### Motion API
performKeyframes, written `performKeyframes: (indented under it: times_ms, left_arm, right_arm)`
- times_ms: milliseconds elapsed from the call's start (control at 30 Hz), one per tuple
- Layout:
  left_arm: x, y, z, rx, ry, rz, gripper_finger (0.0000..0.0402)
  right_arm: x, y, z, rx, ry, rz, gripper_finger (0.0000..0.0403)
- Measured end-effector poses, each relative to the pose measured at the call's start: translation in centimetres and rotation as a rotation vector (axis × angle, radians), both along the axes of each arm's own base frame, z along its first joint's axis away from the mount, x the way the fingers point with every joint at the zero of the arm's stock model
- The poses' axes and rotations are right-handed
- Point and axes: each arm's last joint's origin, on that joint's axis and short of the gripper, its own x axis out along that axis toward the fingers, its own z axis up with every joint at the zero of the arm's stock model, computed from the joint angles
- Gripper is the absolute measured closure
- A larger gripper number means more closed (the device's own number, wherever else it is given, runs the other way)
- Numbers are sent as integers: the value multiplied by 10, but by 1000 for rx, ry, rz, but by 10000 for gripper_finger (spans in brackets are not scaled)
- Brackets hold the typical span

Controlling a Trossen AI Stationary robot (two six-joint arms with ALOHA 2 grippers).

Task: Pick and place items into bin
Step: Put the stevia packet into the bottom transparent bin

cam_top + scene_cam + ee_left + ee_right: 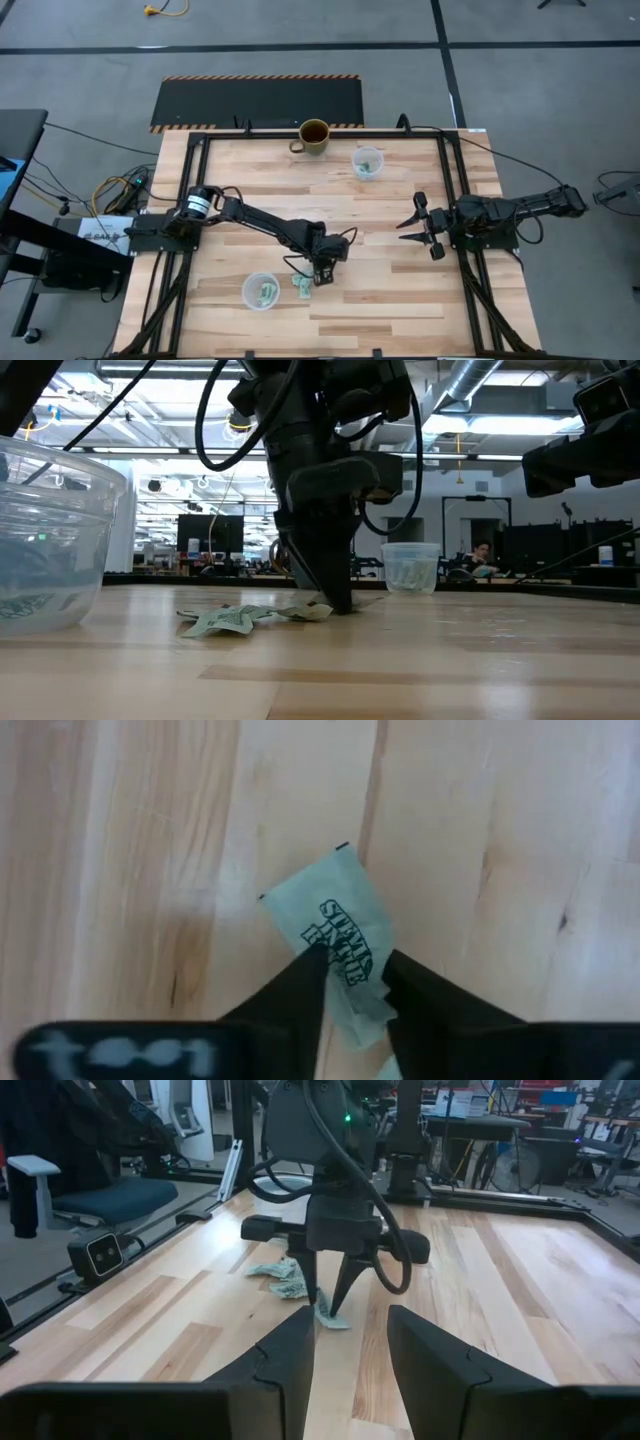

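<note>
A small mint-green packet (335, 925) with dark print lies on the wooden table (400, 290) under my left gripper (355, 975), which points down at the near middle (322, 276) and is closing on it. Other green packets (230, 618) lie flat on the table beside it, toward the table's left. A clear plastic cup (260, 290) holding a few packets stands left of them. My right gripper (412, 226) is open and empty at the table's right, level and pointing left toward the left gripper (327, 1302). My left gripper is closing on the packet's near end (362, 1005) with its two fingers, which come from above, pointing down. The paper looks narrowed and crinkled between them. The packet's other end (315, 880) lies flat on the table.
A second clear cup (367, 162) with packets and a brown mug (313, 135) stand at the far middle. Black frame rails (452, 200) run along the table's sides. Bare wood lies between the two grippers.
</note>
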Motion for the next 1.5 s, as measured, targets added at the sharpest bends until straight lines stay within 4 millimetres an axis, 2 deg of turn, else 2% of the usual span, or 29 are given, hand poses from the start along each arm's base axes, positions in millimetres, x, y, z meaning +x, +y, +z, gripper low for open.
performKeyframes:
  times_ms: [200,467,767,1000,1167,1300,1500]
  left_arm:
    - [3,-1,0,-7,-32,10,394]
    - [11,-3,9,17,-69,18,399]
    - [28,-15,54,159,-193,-7,401]
    - [31,-31,91,234,-254,-31,401]
    - [21,-48,119,320,-219,-61,401]
    - [2,-65,135,415,-123,-112,401]
    - [-26,-86,155,465,-8,-177,401]
  right_arm:
    - [0,0,0,0,0,0,280]
    - [0,0,0,0,0,0,280]
    - [0,0,0,0,0,0,280]
    - [0,0,0,0,0,0,280]
    - [0,0,0,0,0,0,280]
    - [0,0,0,0,-1,0,280]
    - [0,0,0,0,0,0,280]
